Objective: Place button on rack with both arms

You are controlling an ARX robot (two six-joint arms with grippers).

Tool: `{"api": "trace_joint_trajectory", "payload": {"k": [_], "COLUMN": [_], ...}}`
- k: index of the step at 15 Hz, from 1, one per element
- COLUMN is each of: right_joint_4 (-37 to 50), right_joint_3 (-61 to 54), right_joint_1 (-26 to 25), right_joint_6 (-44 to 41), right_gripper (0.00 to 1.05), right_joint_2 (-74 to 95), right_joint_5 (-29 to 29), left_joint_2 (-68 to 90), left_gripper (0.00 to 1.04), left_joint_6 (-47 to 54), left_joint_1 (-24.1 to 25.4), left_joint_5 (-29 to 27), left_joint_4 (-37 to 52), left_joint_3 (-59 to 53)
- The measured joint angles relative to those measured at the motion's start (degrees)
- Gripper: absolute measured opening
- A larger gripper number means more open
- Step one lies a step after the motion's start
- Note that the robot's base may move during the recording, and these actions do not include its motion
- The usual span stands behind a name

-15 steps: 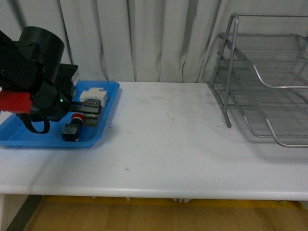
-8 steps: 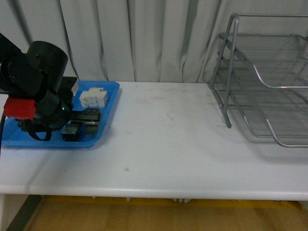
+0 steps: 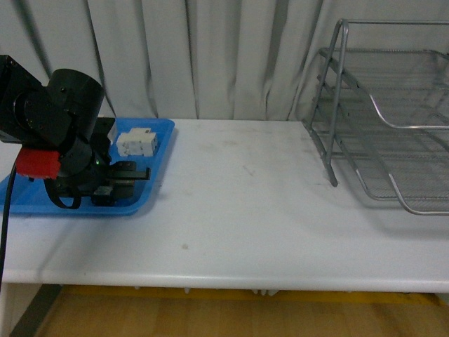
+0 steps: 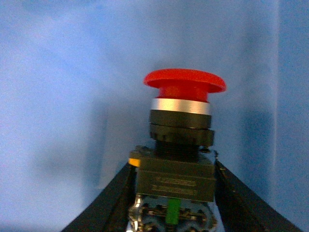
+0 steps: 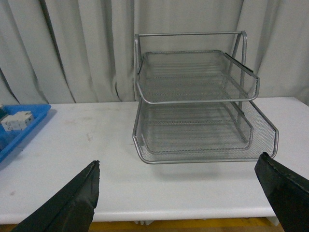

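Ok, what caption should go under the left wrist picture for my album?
Red-capped button in the blue tray, the left gripper straddling its black body.

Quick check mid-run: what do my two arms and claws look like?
The left arm is black with a fat cylindrical housing, a red block at the wrist and a looping black cable. The left claw has slim black fingers. Of the right claw only two black wedge-shaped fingers show.

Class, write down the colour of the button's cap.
Red. The cap of the button shows best in the left wrist view.
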Motion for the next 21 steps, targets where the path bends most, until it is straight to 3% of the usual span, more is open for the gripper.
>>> {"api": "trace_joint_trajectory", "payload": {"k": [1,2,7,11,15,21], "right_joint_4": [0.0,0.0,0.0,0.0,0.0,0.0], "right_joint_3": [-0.02,0.0,0.0,0.0,0.0,-0.02], "right_joint_1": [0.0,0.0,0.0,0.0,0.0,0.0], "right_joint_6": [0.0,0.02,0.0,0.0,0.02,0.0], "right_gripper": [0.98,0.98,0.98,0.98,0.98,0.98], "right_joint_2": [0.0,0.0,0.0,0.0,0.0,0.0], "right_joint_5": [0.0,0.0,0.0,0.0,0.0,0.0], "left_joint_2": [0.0,-0.09,-18.25,-37.51,-57.22,-58.14], "left_gripper": [0.4,0.37,0.36,0.36,0.36,0.36], "left_joint_6": [-0.15,-0.13,2.32,5.2,5.95,5.38], "left_joint_1": [0.02,0.07,2.89,4.31,3.91,7.21], "left_joint_5": [0.04,0.17,4.07,5.4,5.55,7.45], "left_joint_4": [0.48,0.85,8.74,16.72,18.6,23.47], "left_joint_3": [-0.02,-0.2,-10.6,-30.18,-46.36,-56.24]}}
